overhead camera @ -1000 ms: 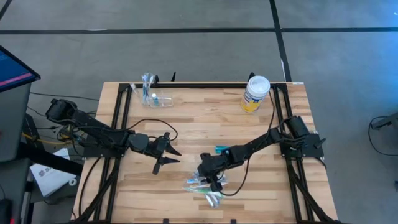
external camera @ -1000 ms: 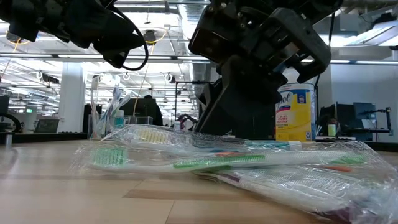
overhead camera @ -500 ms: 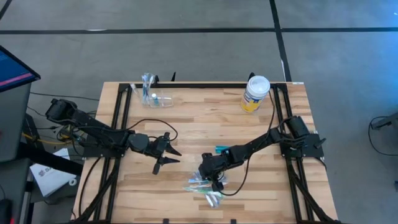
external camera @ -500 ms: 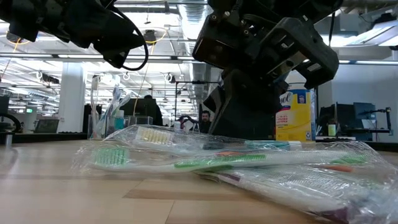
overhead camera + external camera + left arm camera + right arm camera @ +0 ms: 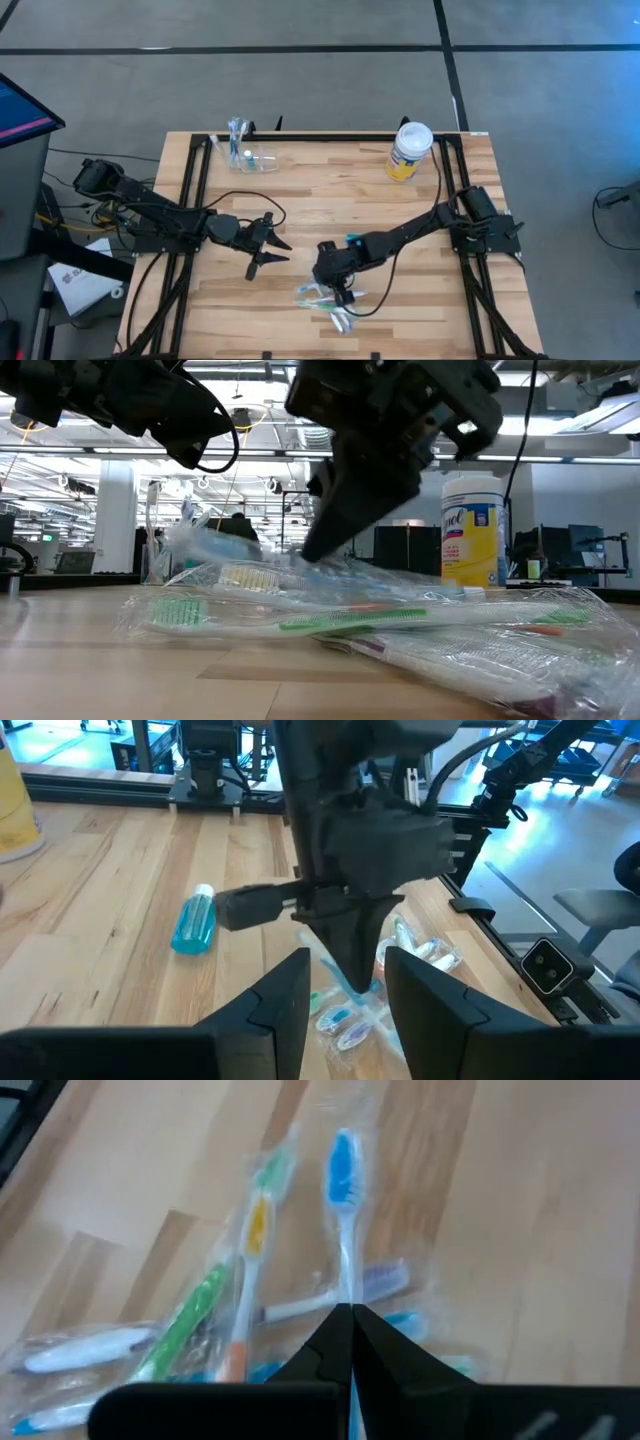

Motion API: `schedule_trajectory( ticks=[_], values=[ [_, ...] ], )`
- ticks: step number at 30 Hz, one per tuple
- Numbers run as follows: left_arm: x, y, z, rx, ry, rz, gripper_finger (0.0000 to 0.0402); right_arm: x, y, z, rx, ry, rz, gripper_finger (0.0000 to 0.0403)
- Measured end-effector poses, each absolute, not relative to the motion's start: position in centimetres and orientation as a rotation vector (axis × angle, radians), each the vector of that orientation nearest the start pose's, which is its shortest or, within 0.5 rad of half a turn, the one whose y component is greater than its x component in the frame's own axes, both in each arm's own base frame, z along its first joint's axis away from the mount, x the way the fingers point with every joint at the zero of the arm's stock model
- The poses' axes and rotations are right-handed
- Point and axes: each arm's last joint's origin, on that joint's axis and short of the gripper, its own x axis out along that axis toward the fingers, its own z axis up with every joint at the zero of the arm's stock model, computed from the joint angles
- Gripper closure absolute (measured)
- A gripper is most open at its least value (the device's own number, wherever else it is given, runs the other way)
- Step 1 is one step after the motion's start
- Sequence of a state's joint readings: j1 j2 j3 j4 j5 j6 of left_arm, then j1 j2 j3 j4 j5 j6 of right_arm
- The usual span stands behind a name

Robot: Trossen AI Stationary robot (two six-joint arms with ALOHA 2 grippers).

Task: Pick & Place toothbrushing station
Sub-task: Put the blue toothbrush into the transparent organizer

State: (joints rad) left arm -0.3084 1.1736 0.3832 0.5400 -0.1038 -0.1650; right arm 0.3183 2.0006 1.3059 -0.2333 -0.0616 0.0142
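A pile of clear-wrapped toothbrushes (image 5: 330,305) (image 5: 350,615) lies on the wooden table near its front edge. My right gripper (image 5: 338,289) (image 5: 350,1315) stands over the pile, shut on a blue-headed toothbrush (image 5: 342,1170). A small blue bottle (image 5: 195,920) (image 5: 352,240) lies on its side just behind the pile. At the far left a clear cup (image 5: 242,148) (image 5: 165,550) holds upright brushes. My left gripper (image 5: 268,250) hovers open left of the pile, touching nothing. My right gripper pinches the white handle (image 5: 347,1288) of the blue-headed toothbrush, in its clear wrapper, between its two shut fingers. The fingers come from above, slanting toward the table's left. The brush sticks out beyond the fingertips, its head end (image 5: 215,545) raised above the pile.
A white-lidded jar with a yellow label (image 5: 411,150) (image 5: 472,530) stands at the far right. Black frame rails (image 5: 195,190) run along the table's left and right sides. Bare wood lies between the pile and the cup.
My right gripper has shut on the blue-headed toothbrush, tipped, and shifted slightly toward the table's left. The brush's head end has risen off the pile; the other wrapped brushes stay where they were.
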Motion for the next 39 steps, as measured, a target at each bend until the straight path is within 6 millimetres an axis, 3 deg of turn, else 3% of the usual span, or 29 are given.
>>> schedule_trajectory(
  ticks=[8,28,39],
  values=[
    [21.7,-6.6,19.1,-0.111,0.26,-0.183,0.0276,40.1,13.1,17.7,-0.141,0.87,0.361,0.0403],
    [21.8,-6.6,19.9,-0.09,0.176,-0.188,0.0276,37.5,11.7,28.5,-0.262,0.509,0.287,0.0403],
    [22.0,-6.4,21.9,0.066,-0.039,-0.105,0.0276,38.5,10.0,30.2,-0.258,0.359,0.204,0.0403]
  ],
)
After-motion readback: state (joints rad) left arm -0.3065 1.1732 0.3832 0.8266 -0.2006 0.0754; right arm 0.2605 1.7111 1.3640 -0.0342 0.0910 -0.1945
